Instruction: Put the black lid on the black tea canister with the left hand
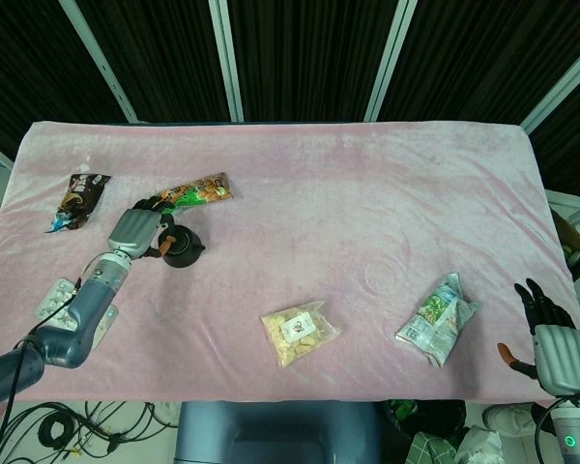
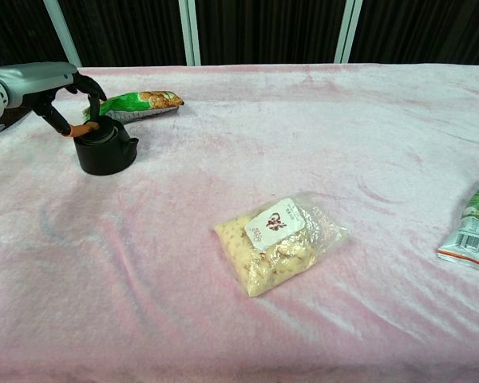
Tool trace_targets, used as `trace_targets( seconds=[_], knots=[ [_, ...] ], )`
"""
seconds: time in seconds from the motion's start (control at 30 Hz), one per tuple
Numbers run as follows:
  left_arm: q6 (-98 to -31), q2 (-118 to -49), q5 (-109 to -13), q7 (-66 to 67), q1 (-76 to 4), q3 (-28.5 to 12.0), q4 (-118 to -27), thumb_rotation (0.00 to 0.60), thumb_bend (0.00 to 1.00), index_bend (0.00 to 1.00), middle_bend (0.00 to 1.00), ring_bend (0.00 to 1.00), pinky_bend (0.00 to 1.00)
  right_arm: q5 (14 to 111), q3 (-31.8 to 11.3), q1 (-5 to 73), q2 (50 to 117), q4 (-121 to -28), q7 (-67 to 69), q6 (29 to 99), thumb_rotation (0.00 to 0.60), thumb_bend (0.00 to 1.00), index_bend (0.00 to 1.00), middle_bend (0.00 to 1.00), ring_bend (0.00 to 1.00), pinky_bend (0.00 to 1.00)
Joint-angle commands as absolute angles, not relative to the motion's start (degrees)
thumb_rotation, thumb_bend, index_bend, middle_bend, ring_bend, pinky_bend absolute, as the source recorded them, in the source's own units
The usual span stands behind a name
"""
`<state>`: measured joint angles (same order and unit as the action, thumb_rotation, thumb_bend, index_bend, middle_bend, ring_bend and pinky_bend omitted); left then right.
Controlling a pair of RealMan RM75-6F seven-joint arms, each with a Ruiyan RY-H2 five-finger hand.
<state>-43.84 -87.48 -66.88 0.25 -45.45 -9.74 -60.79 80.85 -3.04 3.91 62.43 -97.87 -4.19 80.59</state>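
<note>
The black tea canister (image 1: 182,251) (image 2: 105,154) stands on the pink cloth at the left. The black lid (image 2: 100,134) sits low in the canister's mouth. My left hand (image 1: 135,232) (image 2: 44,82) reaches in from the left and pinches the lid between its thumb and a finger; most of the lid shows beside the fingertips in the head view. At the table's near right corner my right hand (image 1: 553,340) hangs off the edge with its fingers apart, holding nothing. The chest view does not show it.
A green snack bag (image 1: 195,191) (image 2: 136,101) lies just behind the canister and a dark snack bag (image 1: 77,198) lies further left. A clear bag of nuts (image 1: 298,332) (image 2: 278,239) lies mid-front and a white-green packet (image 1: 437,319) (image 2: 473,231) at the right.
</note>
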Motion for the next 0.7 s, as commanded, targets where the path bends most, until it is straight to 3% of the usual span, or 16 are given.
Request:
trace_targets(
  seconds=[0.03,0.7],
  knots=[
    [-43.4,-88.1,-67.3,-0.2,-45.7,-9.7,-60.1,0.6,0.44,0.56,0.18,0.05,0.13,80.8,-3.0,3.9,62.4,-97.9,-4.2,80.6,0.6,0.18,0.0,0.02,0.14,0.19],
    [-41.5,-89.2,-65.7,0.7,-46.0,-9.9,-58.3,0.6,0.44,0.53,0.17,0.03,0.11,81.0,-3.0,3.9,62.4,-98.0,-4.2,80.6,0.6,0.18,0.0,0.02,0.14,0.19]
  ],
)
